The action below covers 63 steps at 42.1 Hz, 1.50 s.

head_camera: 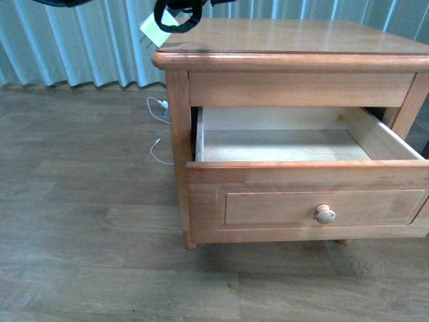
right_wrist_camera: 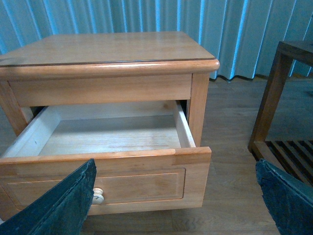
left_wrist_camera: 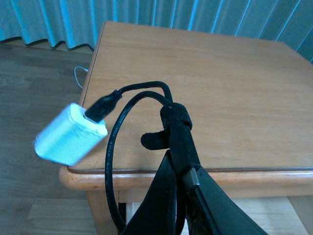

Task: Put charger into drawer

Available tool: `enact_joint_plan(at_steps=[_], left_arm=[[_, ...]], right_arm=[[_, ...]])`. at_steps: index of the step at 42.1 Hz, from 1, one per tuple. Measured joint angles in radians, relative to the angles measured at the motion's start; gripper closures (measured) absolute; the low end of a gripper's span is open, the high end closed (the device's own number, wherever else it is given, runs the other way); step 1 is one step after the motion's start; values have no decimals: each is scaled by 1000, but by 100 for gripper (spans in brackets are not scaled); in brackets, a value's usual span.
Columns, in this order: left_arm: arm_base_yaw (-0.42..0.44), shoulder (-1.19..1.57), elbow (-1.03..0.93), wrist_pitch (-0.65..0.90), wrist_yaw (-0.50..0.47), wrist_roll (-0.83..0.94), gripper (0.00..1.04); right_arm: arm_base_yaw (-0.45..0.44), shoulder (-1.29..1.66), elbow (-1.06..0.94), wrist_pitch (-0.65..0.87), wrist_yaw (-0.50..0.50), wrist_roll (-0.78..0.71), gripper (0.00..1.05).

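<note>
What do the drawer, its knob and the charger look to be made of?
Drawer: honey-coloured wood with visible grain and a soft varnish sheen; paler, seemingly bare wood inside. Knob: silvery, shiny, probably metal. Charger: smooth white body, likely plastic; its cable black, apparently rubbery sheathing.

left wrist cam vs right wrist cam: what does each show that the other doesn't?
Left wrist only: the charger dangling by its black cable, which the left gripper is shut on, near a corner of the nightstand top. Right wrist only: the open drawer with nothing visible inside, its knob, the right gripper open, and a dark wooden rack off to the side. Both: the nightstand top, curtain and floor.
</note>
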Motion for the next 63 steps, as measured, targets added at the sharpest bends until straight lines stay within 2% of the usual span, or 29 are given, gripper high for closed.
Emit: enact_joint_plan(at_steps=[11, 21, 32, 44, 55, 63], left_arm=[[-58, -220, -192, 3, 78, -41, 100], [-112, -195, -246, -5, 116, -107, 100], [-132, -31, -184, -24, 136, -154, 100], [-140, 218, 2, -80, 146, -180, 100], [-155, 250, 10, -72, 143, -176, 66], [-157, 180, -60, -36, 114, -139, 41]], right_arm=[[0, 0, 0, 0, 0, 0, 8], [0, 0, 0, 0, 0, 0, 8], [0, 0, 0, 0, 0, 0, 8], [0, 0, 0, 0, 0, 0, 8], [0, 0, 0, 0, 0, 0, 8], [0, 0, 0, 0, 0, 0, 8]])
